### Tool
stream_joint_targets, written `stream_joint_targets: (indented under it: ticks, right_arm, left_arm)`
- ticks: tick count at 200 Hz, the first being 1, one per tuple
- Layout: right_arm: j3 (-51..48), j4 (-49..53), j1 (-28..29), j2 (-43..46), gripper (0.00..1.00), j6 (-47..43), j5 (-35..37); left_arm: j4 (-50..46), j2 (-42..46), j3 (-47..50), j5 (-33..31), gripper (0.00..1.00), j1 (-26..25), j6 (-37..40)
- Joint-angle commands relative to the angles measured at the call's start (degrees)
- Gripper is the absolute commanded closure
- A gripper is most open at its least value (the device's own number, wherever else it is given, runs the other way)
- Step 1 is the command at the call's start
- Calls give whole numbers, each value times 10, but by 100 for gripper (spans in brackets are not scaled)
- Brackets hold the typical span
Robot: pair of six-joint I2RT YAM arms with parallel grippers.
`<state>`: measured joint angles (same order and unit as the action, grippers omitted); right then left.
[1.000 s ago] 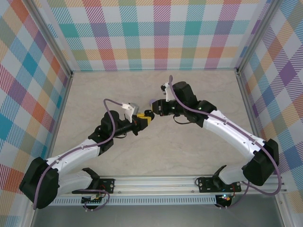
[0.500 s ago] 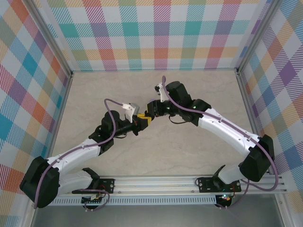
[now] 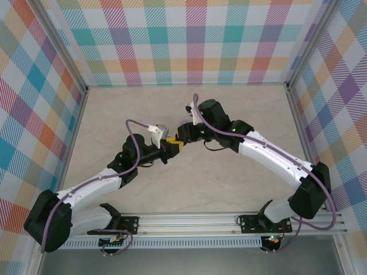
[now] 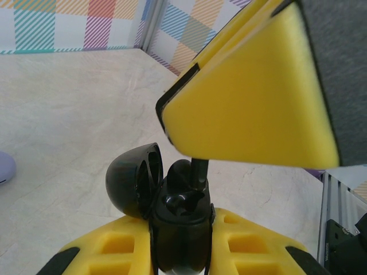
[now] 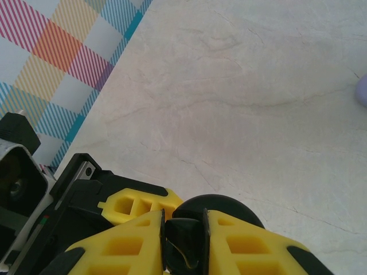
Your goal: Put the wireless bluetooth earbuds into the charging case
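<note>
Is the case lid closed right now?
No, the lid stands swung open beside the case in the left wrist view.

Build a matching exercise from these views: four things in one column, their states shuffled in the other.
1 left pincer
2 right pincer
3 case lid
4 lavender object

a flipped open
b lying on the table
c shut on black earbud
d shut on black charging case

Pairs: 1-d, 2-c, 3-a, 4-b

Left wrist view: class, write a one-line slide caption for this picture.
Left gripper grips the open black charging case while the right gripper holds a black earbud at its socket.
</note>
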<state>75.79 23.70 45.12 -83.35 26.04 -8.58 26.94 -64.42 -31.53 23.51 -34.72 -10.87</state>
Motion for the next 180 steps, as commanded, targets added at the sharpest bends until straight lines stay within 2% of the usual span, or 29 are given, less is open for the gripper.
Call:
stream_joint_targets:
  ticks: [1,180]
  right_arm:
    - [25,4,5,-8,77,-13,6]
    - [26,18,11,-16,77,-27,12]
  left_arm:
    - [29,11,-11,9,90,-1,2]
    - [22,20,-14,-2,90,-2,-2]
